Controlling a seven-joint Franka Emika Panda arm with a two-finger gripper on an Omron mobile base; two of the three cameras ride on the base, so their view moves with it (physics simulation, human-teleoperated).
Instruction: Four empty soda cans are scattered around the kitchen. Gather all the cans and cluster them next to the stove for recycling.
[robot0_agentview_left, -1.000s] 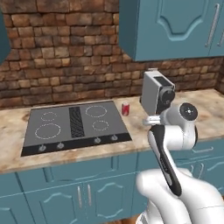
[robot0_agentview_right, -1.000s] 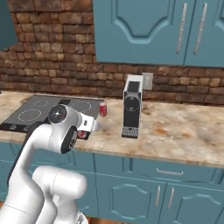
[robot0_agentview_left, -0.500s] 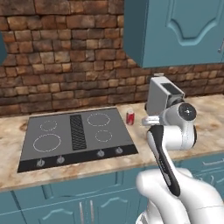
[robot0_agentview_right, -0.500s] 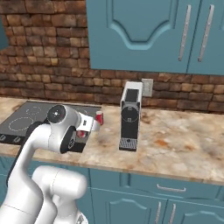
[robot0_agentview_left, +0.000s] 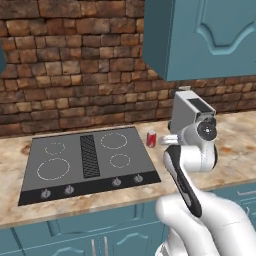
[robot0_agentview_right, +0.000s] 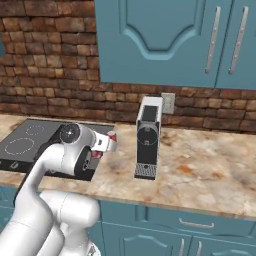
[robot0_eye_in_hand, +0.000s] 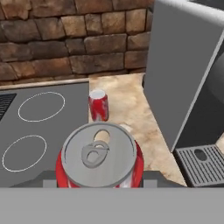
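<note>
Both base views have drawn closer since the earlier pictures, so the base has driven towards the bench while the things on it stayed put; the flat black glass stove with white ring burners now sits lower left of centre in the left base view. In the hand view a small red soda can with a silver pull-tab top fills the lower centre, gripped by the jaws of the robot's gripper, which stand closed on its sides. A second red soda can stands upright on the marbled bench just beside the stove's edge, mid-frame, near the tall grey coffee machine at right.

The step in hand appears to be carrying the held can to the cluster. The next move probably calls for lowering it onto bare bench close beside the standing can, without knocking it or the coffee machine, then opening the jaws.
</note>
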